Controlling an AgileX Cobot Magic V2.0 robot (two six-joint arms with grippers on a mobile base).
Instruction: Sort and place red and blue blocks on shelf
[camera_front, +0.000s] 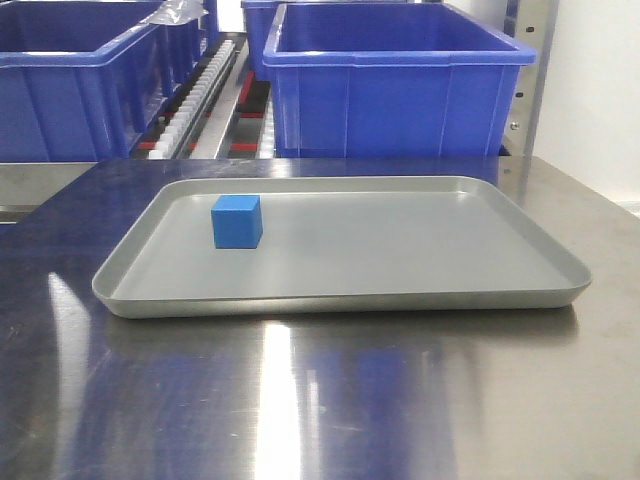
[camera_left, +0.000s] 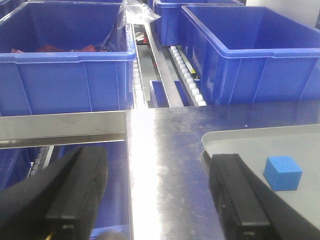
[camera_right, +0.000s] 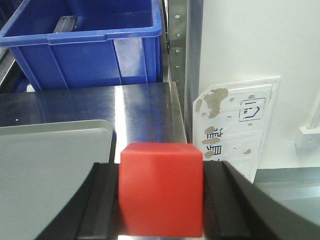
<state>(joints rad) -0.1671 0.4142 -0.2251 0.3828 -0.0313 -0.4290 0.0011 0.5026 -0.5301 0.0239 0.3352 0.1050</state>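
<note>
The blue block (camera_front: 237, 220) sits alone in the left part of the grey tray (camera_front: 420, 250). In the left wrist view my left gripper (camera_left: 157, 200) is open over the steel tabletop, left of the tray's corner (camera_left: 220, 137), and the blue block (camera_left: 283, 173) lies to the right of its right finger (camera_left: 235, 195). My right gripper (camera_right: 161, 202) is shut on the red block (camera_right: 161, 187), held above the table beside the tray's right edge (camera_right: 60, 160). The shelf's white rollers (camera_front: 195, 95) and perforated upright (camera_right: 176, 40) stand behind the table. Neither gripper shows in the front view.
Large blue bins (camera_front: 395, 85) (camera_left: 65, 60) stand on the shelf behind the table; the left one holds red items (camera_left: 47, 48). A white printed board (camera_right: 235, 120) leans on the wall past the table's right edge (camera_right: 176, 115).
</note>
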